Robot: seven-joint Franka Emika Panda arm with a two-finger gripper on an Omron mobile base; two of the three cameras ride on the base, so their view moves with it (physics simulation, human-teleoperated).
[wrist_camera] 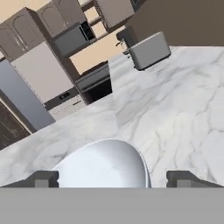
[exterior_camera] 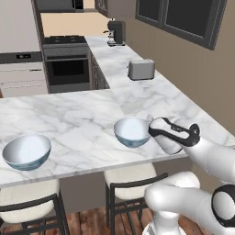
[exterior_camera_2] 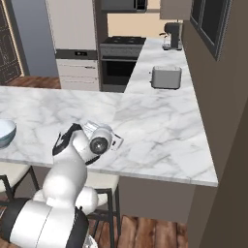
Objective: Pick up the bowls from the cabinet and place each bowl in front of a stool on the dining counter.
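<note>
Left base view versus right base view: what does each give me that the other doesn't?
Left base view: left bowl and right bowl on the dining counter, the right one beside the end effector, each above a stool. Right base view: edge bowl, the counter's right end. Shared: toaster, oven, coffee machine.

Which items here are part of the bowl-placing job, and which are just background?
Job: left bowl; right bowl by the open gripper; dining counter; stools.
Background: toaster; coffee machine; oven.
</note>
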